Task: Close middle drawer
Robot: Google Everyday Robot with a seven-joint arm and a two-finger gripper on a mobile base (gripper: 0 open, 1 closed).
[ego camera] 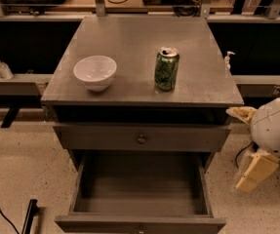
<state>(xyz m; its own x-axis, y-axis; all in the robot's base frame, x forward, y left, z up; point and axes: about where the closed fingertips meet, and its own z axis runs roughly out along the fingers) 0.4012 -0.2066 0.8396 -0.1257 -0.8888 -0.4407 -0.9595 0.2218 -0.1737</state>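
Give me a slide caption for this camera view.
Middle drawer stands open; bowl and can on the cabinet; hand low beside its right side.

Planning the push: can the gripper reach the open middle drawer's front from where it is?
Probably yes. The gripper hangs right of the cabinet, apart from it; nothing visible stands between it and the pulled-out middle drawer.

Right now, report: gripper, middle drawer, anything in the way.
Gripper low, right of the cabinet, touching nothing. Middle drawer pulled well out, nothing inside. No blocker seen; bowl and can sit on the cabinet top.
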